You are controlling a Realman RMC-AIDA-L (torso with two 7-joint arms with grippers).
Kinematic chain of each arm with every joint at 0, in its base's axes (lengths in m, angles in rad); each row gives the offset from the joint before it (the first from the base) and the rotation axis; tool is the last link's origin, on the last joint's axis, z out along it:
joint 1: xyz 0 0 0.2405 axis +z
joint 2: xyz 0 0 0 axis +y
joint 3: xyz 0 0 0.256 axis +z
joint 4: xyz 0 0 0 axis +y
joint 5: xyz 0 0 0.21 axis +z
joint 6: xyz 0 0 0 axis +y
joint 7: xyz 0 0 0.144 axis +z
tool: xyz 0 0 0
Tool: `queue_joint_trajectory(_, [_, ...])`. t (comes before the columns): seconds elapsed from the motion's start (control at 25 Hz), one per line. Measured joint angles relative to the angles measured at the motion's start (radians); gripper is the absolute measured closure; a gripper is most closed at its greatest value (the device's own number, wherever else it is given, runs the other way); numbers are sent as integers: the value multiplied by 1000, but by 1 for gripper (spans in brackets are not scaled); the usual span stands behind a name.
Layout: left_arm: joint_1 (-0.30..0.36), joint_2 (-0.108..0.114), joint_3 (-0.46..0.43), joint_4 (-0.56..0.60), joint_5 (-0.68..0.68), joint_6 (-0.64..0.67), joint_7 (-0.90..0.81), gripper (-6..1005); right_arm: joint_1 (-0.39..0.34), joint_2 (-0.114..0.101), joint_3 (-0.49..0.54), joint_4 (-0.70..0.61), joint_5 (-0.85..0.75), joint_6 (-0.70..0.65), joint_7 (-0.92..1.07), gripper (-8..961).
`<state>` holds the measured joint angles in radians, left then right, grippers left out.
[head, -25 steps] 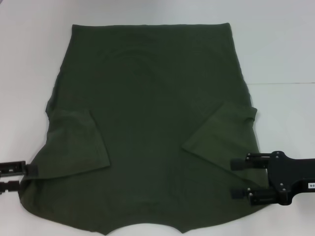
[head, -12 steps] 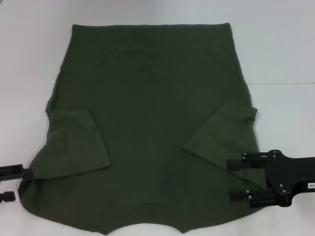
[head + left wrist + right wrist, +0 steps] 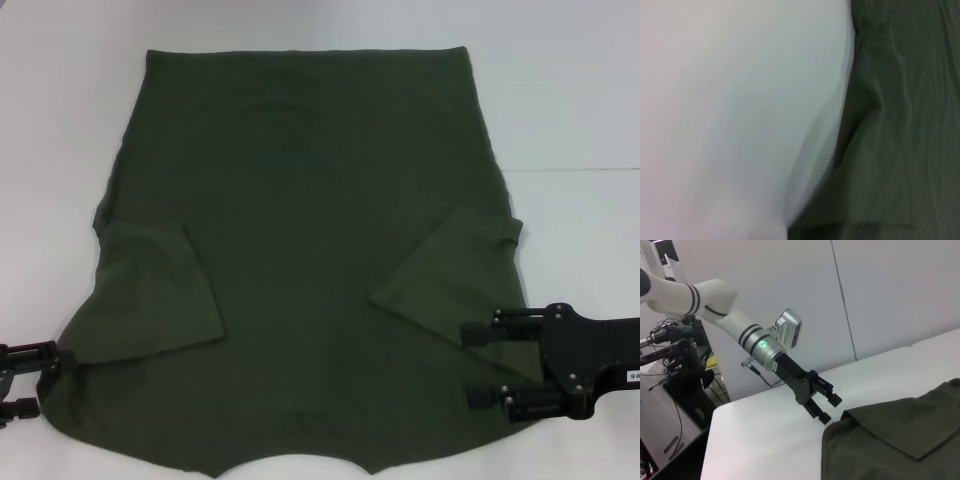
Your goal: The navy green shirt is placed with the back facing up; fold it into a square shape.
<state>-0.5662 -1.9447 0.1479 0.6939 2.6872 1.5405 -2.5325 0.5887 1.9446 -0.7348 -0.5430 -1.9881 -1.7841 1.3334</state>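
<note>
Olive navy green shirt [image 3: 310,260] flat on white worktop [image 3: 580,110], sleeves folded in. Left gripper [image 3: 50,380] & right gripper [image 3: 478,362] at its near side edges, fingers apart.

I see a white table [image 3: 560,90] carrying just the shirt [image 3: 300,260], which lies spread flat across its middle, both sleeves folded inward, hem toward the far edge.

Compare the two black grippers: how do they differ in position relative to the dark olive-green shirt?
The right gripper has its fingertips over the dark olive-green shirt, near the folded-in sleeve. The left gripper sits at the shirt's outer edge, mostly cut off in the head view. Both are black and open, on opposite sides near the collar end.
</note>
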Motion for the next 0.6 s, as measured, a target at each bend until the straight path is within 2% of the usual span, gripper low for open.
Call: queue_joint_trajectory(0.6, [-4, -8, 27, -39, -4, -59, 0, 66, 6, -1, 6, 0, 1, 7, -8, 167])
